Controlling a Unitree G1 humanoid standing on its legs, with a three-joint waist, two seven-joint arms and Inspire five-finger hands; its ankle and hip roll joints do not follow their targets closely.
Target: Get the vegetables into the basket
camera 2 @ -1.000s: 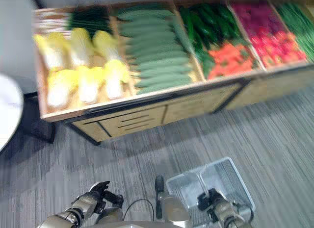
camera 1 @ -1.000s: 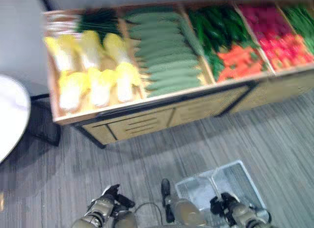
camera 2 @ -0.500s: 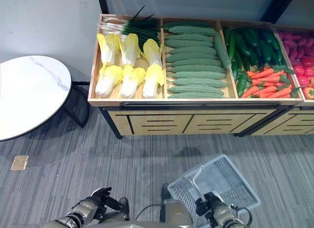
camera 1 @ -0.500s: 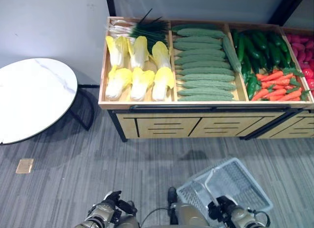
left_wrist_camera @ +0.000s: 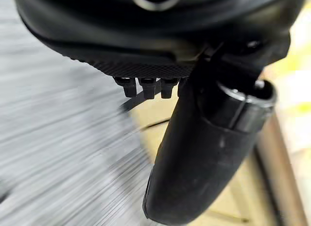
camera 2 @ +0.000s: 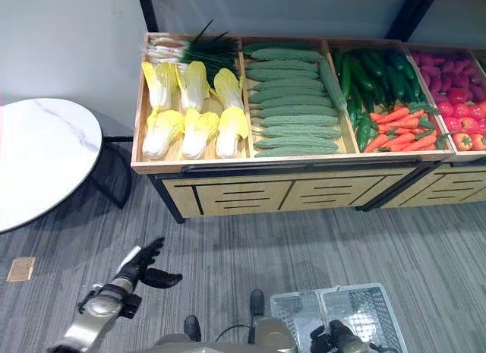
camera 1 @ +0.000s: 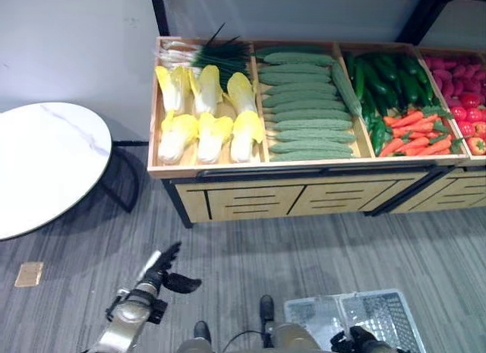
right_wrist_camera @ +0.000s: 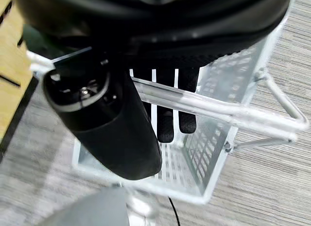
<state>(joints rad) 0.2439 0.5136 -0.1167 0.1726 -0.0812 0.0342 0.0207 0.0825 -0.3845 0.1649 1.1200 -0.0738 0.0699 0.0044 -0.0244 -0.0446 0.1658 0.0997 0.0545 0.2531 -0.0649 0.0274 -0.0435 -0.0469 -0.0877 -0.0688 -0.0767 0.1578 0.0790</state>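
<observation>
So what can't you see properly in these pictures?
- Basket floor: in the right wrist view the right hand, curled on the handle, hides part.
- Red vegetables: cut off by the left eye view's edge.
- Stand: blurred in the left wrist view, behind the open left hand.

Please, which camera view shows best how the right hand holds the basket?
The right wrist view: the right hand curls its fingers round the handle of the basket. Both eye views show the basket's mesh by the bottom edge, with little of the hand.
</observation>
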